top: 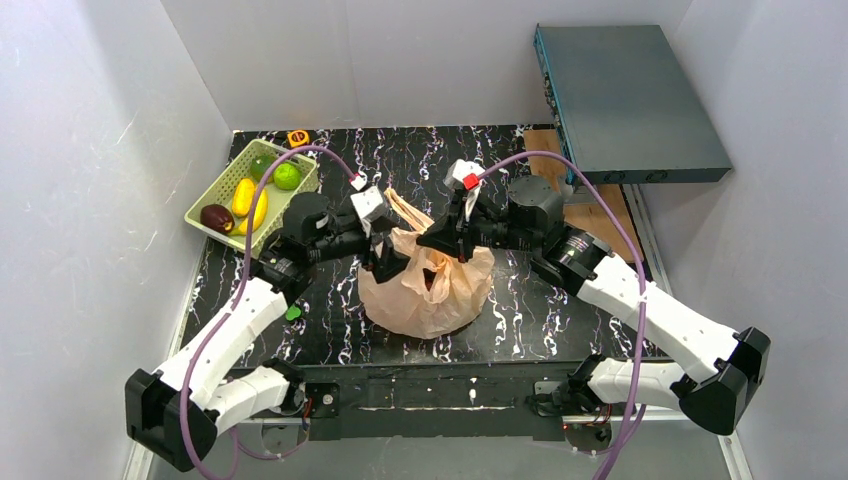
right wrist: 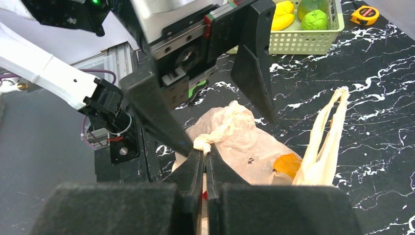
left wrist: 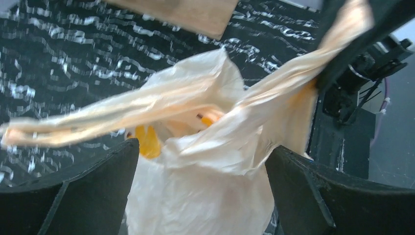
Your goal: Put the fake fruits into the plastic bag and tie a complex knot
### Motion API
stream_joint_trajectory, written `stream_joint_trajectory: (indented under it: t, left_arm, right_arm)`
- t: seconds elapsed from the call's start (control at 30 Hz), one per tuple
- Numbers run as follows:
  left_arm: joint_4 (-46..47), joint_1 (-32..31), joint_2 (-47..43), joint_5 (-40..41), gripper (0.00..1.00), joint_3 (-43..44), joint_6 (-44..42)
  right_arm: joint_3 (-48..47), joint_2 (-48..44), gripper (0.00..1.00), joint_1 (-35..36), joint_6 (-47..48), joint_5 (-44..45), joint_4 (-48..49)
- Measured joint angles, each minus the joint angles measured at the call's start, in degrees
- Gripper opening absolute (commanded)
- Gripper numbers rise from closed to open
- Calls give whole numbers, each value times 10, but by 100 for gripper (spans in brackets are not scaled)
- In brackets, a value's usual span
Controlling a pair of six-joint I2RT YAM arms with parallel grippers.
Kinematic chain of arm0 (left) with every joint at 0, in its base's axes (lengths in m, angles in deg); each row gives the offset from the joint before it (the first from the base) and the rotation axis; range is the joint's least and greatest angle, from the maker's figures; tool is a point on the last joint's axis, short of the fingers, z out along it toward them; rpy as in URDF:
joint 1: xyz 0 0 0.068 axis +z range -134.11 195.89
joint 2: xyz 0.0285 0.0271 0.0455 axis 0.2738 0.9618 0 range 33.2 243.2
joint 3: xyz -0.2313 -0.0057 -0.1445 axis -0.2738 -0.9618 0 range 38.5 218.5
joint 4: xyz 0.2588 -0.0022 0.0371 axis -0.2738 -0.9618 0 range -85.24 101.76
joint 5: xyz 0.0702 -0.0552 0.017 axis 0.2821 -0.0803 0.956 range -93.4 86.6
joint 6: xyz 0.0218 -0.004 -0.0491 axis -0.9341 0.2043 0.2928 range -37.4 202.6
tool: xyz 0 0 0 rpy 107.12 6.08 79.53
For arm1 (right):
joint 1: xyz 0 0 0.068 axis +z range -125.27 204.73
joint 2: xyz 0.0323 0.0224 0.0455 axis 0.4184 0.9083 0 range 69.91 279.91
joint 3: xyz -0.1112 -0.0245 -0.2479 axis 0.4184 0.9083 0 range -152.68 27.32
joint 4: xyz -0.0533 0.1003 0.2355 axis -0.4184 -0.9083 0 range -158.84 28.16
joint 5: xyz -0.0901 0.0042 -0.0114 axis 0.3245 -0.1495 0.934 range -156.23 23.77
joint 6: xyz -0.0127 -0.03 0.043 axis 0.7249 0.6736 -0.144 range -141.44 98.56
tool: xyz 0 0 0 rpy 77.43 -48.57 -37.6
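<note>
While my right gripper [right wrist: 205, 157] clamps one handle [right wrist: 219, 137], the bag [top: 425, 295] sits on the table [top: 560, 300] between both grippers; my left gripper [left wrist: 201, 149] gapes over it, so I'd close low on the other handle [right wrist: 327, 128].

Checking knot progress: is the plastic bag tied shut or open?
Open, untied. On the plastic bag, a loose handle stands apart from the one pinched in the right gripper, and an orange fruit shows through the mouth.

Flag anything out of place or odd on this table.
Several fake fruits sit in the green basket at the far left, outside the plastic bag, while the right gripper pinches its handle.
</note>
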Motion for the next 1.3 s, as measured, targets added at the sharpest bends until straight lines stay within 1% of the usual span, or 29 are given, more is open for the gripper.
stream_joint_trajectory:
  t: [0.17, 0.27, 0.4, 0.5, 0.6, 0.63, 0.7, 0.77, 0.83, 0.9, 0.97, 1.13, 1.17, 1.2, 1.27, 1.3]
  left_arm:
    - [79, -51, -8, 9, 98, -17, 14]
    - [91, -56, -23, 9, 98, -27, 11]
    - [54, -52, -70, 7, 98, -30, -23]
    - [5, -38, -120, -4, 98, -25, -55]
    - [-35, 3, -145, -17, 98, -12, -71]
    - [-43, 16, -147, -20, 100, -8, -72]
    - [-56, 41, -145, -33, 99, 7, -70]
    - [-49, 45, -138, -55, 99, 15, -53]
    - [-24, 39, -128, -69, 100, 17, -23]
    - [9, 21, -111, -64, 100, 17, -1]
    - [50, -10, -84, -45, 100, 16, 14]
    - [131, -63, -13, -8, 100, 6, 28]
    - [144, -70, -4, -1, 96, -4, 28]
    - [151, -75, 0, 5, 88, -14, 28]
    - [161, -80, 5, 18, 67, -31, 24]
    - [161, -81, 6, 23, 62, -38, 24]
  right_arm:
    - [1, 0, 1, 0, -3, -2, 5]
    - [1, 0, 1, 0, -3, -2, 7]
    - [6, -3, 1, 0, 0, -2, 7]
    - [16, -11, 1, 0, 2, -1, 6]
    - [18, -13, 1, 0, 3, -1, 5]
    - [18, -13, 1, 0, 4, 0, 5]
    - [18, -13, 1, 0, 5, 0, 5]
    - [18, -13, 1, 0, 5, 0, 5]
    - [18, -12, 1, 0, 5, 0, 6]
    - [18, -10, 1, 0, 5, 0, 7]
    - [18, -9, 1, 0, 5, 0, 7]
    - [17, -8, 1, 0, 3, 1, 7]
    - [17, -8, 1, 0, 2, 1, 7]
    - [17, -8, 1, 0, 1, 1, 7]
    - [17, -8, 1, 0, -1, 1, 7]
    - [17, -8, 1, 0, -1, 2, 7]
